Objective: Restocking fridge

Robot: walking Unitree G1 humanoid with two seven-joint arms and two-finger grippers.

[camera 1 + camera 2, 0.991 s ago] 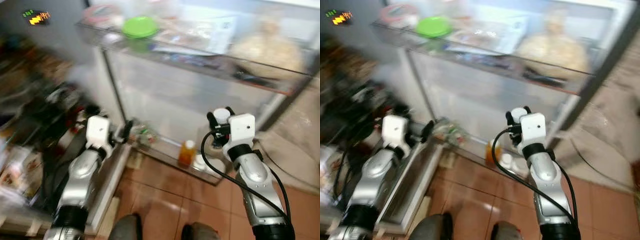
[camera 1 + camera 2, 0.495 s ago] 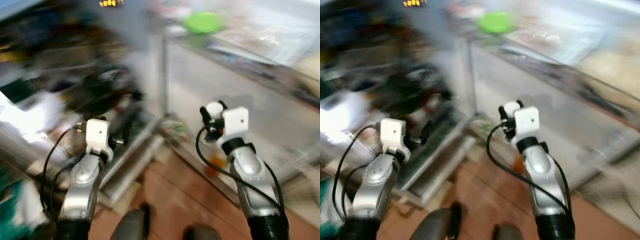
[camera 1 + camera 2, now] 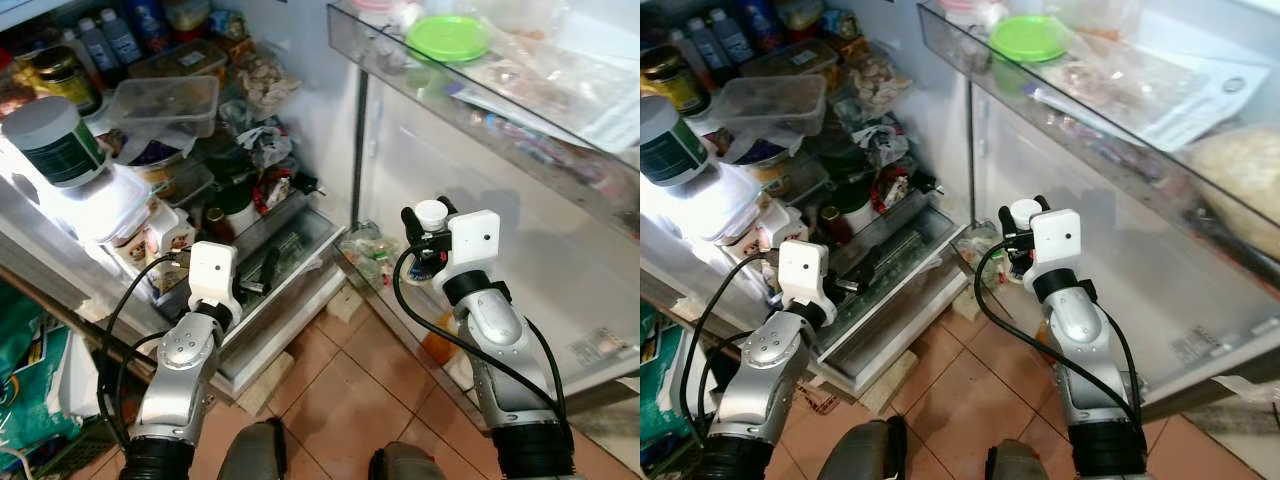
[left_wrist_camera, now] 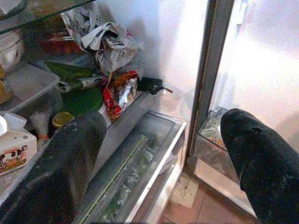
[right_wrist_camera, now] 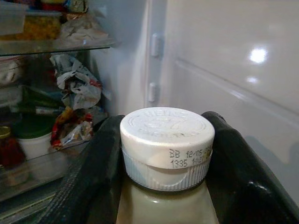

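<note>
Clamped between the two black fingers of my right gripper (image 5: 166, 186) is a bottle (image 5: 167, 149) with a white ribbed cap, pale liquid showing below the cap (a printed date code runs along the cap's edge). I hold it upright in front of the open fridge door (image 3: 520, 200) on my right. My left gripper (image 4: 159, 154) hangs with its fingers spread wide and nothing between them, pointed toward the bottom drawer (image 3: 290, 245) of the fridge, just above the tiled floor (image 3: 340, 400).

Beyond the left gripper the lower shelves are crowded: a green lid (image 4: 84, 99), crumpled wrappers (image 4: 105, 39), a small carton with a cow on it (image 4: 14, 151). Higher up sit a clear plastic box (image 3: 165, 105) and a large jar with a grey lid (image 3: 55, 140). On the door, the top rack (image 3: 400, 55) carries a green lid (image 3: 447, 37) and plastic bags (image 3: 1160, 85).
</note>
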